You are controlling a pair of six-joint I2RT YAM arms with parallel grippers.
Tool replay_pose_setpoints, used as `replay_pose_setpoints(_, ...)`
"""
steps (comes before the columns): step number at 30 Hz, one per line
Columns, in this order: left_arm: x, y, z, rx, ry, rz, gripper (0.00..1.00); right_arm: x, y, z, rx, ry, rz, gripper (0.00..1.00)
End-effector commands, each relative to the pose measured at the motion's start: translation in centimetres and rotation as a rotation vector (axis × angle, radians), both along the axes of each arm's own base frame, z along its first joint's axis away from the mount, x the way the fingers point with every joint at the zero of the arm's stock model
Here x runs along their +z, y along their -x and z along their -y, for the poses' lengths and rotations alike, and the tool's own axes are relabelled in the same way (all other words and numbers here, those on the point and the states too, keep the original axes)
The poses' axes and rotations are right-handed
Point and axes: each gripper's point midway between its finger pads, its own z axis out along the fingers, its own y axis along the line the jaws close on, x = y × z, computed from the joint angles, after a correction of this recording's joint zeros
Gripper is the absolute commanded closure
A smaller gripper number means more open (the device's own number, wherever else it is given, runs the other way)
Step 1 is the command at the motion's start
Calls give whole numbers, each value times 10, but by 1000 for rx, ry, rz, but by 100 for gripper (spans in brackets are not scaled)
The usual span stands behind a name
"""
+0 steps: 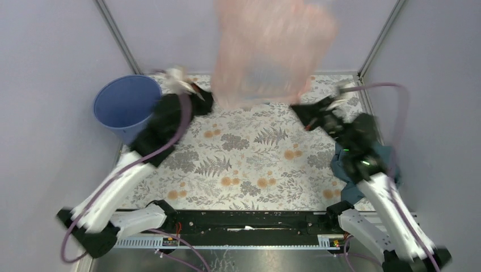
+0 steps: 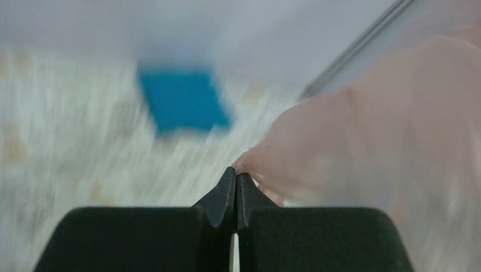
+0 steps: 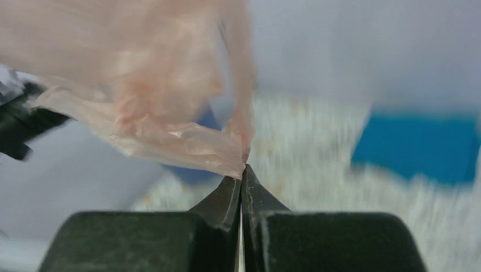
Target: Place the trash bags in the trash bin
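**Hazards.** The trash bag [image 1: 272,51] is larger than the mouth of the trash bin [image 1: 126,105], and each pincer holds only a thin pinch of film.
- The film may slip from one pincer during the traverse, leaving the bag on a single corner.
- Loose film may drape over the bin rim and end up outside.
- The left arm lies just beside the bin wall, so a sideways sweep may push or tip the bin.
- A release from height may let the light film drift aside.

**Location.** The bag is held off the counter [image 1: 255,147], above its far middle. It is stretched between the two pincers and spreads from them toward the far wall. Blur hides whether it billows or hangs. The bin stands upright at the far left, with no pink film at its mouth.

**Pincer state.** The left pincer [image 2: 235,177] is closed on a corner of the bag. The right pincer [image 3: 243,173] is closed on another edge of it.

**Pose.** The left arm runs from its near-left base diagonally toward the far side, its tip turned right. The right arm reaches far from the near right, above the grey-blue cloth [image 1: 346,164], its tip turned left. The tips are well apart. The blue folded cloth [image 2: 182,101] lies on the counter beyond them.
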Motion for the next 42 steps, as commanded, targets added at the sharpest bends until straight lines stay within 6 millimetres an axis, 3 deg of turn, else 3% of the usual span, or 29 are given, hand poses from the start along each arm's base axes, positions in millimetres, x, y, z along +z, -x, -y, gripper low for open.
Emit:
replay_pose_setpoints(1, -330, 18, 7, -10, -401, -807, 100, -277, -6, -42, 154, 114, -736, 100)
replay_pose_setpoints(2, -329, 23, 8, -29, -374, -790, 100, -279, -4, -41, 145, 125, -739, 100)
replay_pose_setpoints(4, -283, 14, 16, -75, -327, -648, 100, -247, -13, -40, 125, 141, -655, 100)
replay_pose_setpoints(6, -207, -3, 20, -71, -312, -487, 100, -194, -29, -39, 101, 178, -551, 100)
replay_pose_setpoints(9, -58, -11, 31, -131, -267, -225, 100, -87, -44, -43, 107, 202, -379, 100)
replay_pose_setpoints(10, -9, -4, 36, -174, -228, -134, 100, -51, -42, -45, 119, 188, -320, 100)
replay_pose_setpoints(12, 75, 26, 32, -251, -120, 63, 100, 19, -20, -41, 148, 120, -170, 100)
replay_pose_setpoints(14, 116, 55, 21, -290, -15, 195, 100, 59, 9, -34, 179, 55, -42, 100)
replay_pose_setpoints(15, 106, 55, 19, -277, 7, 191, 100, 63, 19, -31, 187, 34, -8, 100)
replay_pose_setpoints(16, 110, 62, 6, -244, 47, 220, 100, 56, 24, -29, 184, 23, -3, 100)
replay_pose_setpoints(17, 72, 51, 7, -214, 29, 160, 100, 40, 22, -27, 169, 23, -23, 100)
replay_pose_setpoints(19, -6, 31, 5, -137, -13, 0, 100, -41, 2, -29, 127, 60, -197, 100)
replay_pose_setpoints(21, -118, 17, 9, -95, -132, -246, 100, -138, -6, -36, 144, 119, -433, 100)
replay_pose_setpoints(23, -237, 26, 11, -114, -242, -488, 100, -224, 9, -48, 242, 138, -628, 100)
replay_pose_setpoints(25, -304, 48, 11, -156, -232, -642, 100, -269, 24, -51, 287, 115, -723, 100)
replay_pose_setpoints(26, -314, 56, 13, -186, -205, -663, 100, -275, 28, -49, 284, 111, -737, 100)
replay_pose_setpoints(27, -313, 59, 17, -210, -172, -648, 100, -269, 28, -48, 281, 105, -722, 100)
replay_pose_setpoints(29, -283, 57, 20, -233, -135, -557, 100, -237, 24, -48, 276, 101, -640, 100)
replay_pose_setpoints(30, -247, 50, 22, -241, -131, -466, 100, -220, 20, -48, 272, 112, -603, 100)
replay_pose_setpoints(31, -230, 45, 24, -243, -142, -434, 100, -199, 16, -49, 275, 126, -571, 100)
replay_pose_setpoints(33, -158, 38, 35, -292, -153, -312, 100, -152, 15, -53, 309, 148, -509, 100)
replay_pose_setpoints(34, -105, 40, 42, -341, -142, -221, 100, -124, 18, -55, 334, 143, -468, 100)
replay_pose_setpoints(35, -71, 45, 48, -388, -126, -168, 100, -100, 23, -56, 356, 128, -433, 100)
replay_pose_setpoints(37, -31, 59, 57, -479, -81, -98, 100, -61, 35, -54, 369, 84, -362, 100)
replay_pose_setpoints(39, -35, 64, 58, -494, -38, -102, 100, -62, 42, -49, 359, 58, -364, 100)
replay_pose_setpoints(40, -58, 61, 56, -472, -28, -145, 100, -78, 42, -49, 349, 46, -406, 100)
replay_pose_setpoints(42, -132, 53, 52, -402, -23, -310, 100, -129, 43, -48, 333, 50, -540, 100)
